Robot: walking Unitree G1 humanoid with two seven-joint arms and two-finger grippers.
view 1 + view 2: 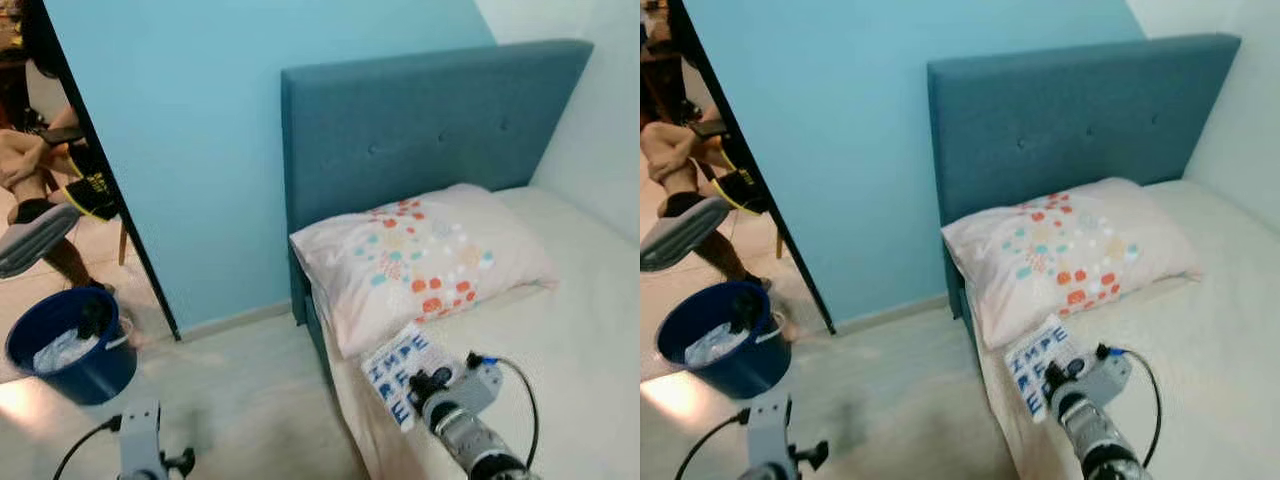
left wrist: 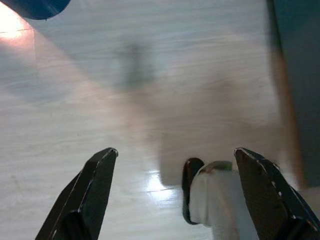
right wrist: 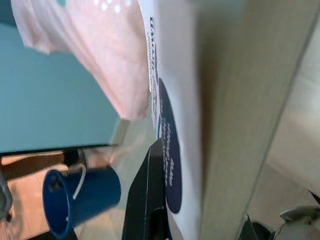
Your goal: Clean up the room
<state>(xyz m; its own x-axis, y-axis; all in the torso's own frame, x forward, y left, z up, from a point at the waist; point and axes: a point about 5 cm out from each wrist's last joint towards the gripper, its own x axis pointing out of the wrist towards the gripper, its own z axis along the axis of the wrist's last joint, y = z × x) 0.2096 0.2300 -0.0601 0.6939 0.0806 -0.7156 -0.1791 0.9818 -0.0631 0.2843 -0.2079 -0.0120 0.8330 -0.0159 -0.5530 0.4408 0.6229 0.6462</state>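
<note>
The right end effector is clamped on a white book with blue lettering, holding it at the bed edge just below the pillow. In the right wrist view the book sits between the fingers. The left end effector hangs spread wide and empty over the floor. A blue bucket stands well apart by the doorway. Looks like the pick-up step; next the book probably needs carrying somewhere to be put away.
</note>
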